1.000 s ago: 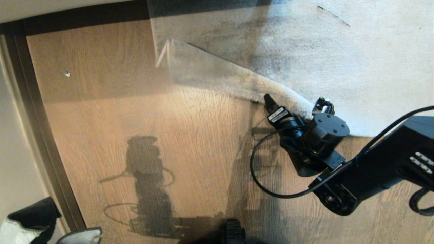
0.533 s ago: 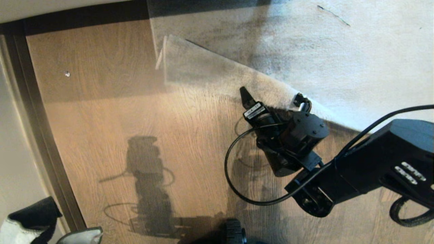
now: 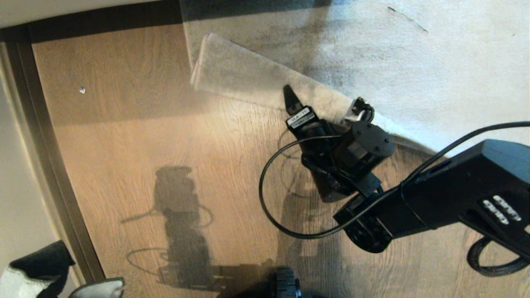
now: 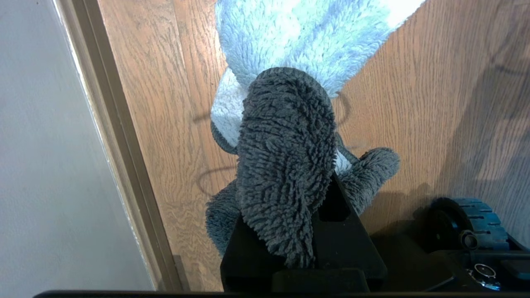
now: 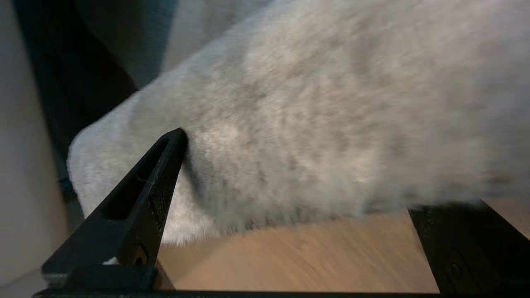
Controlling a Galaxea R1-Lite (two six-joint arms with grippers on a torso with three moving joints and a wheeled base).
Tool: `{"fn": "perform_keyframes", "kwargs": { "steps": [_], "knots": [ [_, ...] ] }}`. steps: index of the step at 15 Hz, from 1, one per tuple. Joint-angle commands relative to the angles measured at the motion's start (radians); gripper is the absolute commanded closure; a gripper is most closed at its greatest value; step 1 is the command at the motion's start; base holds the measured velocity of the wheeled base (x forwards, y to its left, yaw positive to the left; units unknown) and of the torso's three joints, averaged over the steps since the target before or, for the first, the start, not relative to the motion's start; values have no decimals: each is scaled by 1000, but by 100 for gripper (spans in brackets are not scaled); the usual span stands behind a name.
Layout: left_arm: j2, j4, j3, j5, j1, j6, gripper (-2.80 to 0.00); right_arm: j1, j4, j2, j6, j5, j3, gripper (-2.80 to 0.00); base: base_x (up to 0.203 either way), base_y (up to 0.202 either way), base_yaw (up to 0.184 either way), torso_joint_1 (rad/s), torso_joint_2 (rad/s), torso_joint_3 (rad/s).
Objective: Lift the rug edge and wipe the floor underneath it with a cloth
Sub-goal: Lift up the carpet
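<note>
The right gripper, jaws spread wide, pushes the rug edge back, folded over the rug. Push further to bare more floor. The left gripper sits clamped on the cloth near the skirting.

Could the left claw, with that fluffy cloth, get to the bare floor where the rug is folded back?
Probably yes: the floor beside the folded rug edge lies bare, though the left claw holding the cloth sits far off.
</note>
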Motion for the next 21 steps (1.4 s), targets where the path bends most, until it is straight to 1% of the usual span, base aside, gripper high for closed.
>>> {"fn": "perform_keyframes", "kwargs": {
  "steps": [1, 5, 9, 12, 16, 21],
  "knots": [
    [0, 0, 0, 0, 0, 0, 0, 21, -3, 1, 4, 0, -30, -280, 0, 0, 0, 0, 0, 0],
    [0, 0, 0, 0, 0, 0, 0, 42, -2, 0, 2, 0, -48, -280, 0, 0, 0, 0, 0, 0],
    [0, 0, 0, 0, 0, 0, 0, 100, -10, 32, 2, -3, -61, -280, 0, 0, 0, 0, 0, 0],
    [0, 0, 0, 0, 0, 0, 0, 125, -14, 78, 7, -4, -90, -280, 0, 0, 0, 0, 0, 0],
    [0, 0, 1, 0, 0, 0, 0, 131, -14, 134, 20, 0, -162, -280, 0, 0, 0, 0, 0, 0],
    [0, 0, 0, 0, 0, 0, 0, 131, -9, 175, 22, 2, -186, -280, 0, 0, 0, 0, 0, 0]
  ]
}}
